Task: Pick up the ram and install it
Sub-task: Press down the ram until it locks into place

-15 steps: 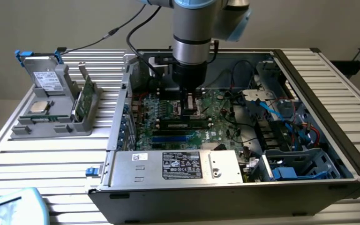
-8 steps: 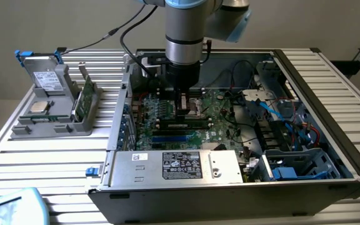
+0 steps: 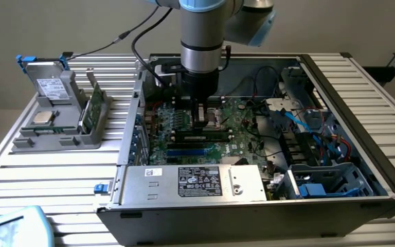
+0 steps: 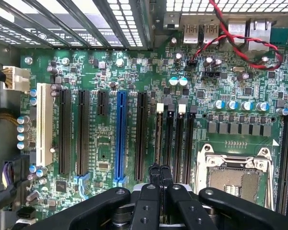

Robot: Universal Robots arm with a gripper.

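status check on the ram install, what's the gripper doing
Gripper shut, down inside the case over the motherboard. A ram stick lies seated in a slot right below it. Nothing blocking.

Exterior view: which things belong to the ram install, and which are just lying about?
Job in hand:
- end effector, shut, down inside the case
- ram, lying along the motherboard right under it
- black motherboard slots

Lying about:
- grey tray
- drive
- processor chip
- power supply
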